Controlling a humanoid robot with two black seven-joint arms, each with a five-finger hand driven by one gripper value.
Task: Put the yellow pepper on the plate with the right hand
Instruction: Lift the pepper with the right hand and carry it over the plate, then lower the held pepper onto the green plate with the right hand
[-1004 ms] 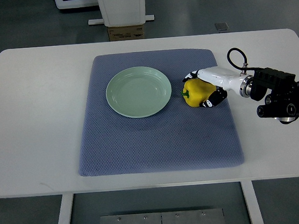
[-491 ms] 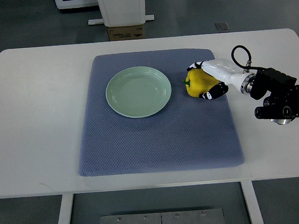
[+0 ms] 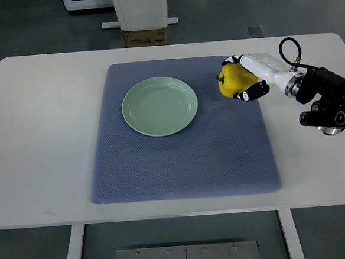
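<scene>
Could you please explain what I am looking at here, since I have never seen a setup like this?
This is one camera looking steeply down from the robot's own side onto a white table. The robot is a humanoid; only its right arm shows, coming in from the right edge. Its right hand, white with black fingertips, is closed around a yellow pepper. A blue-grey mat covers the table's middle, and an empty pale green plate sits on it, left of the pepper. The left arm is out of view.
</scene>
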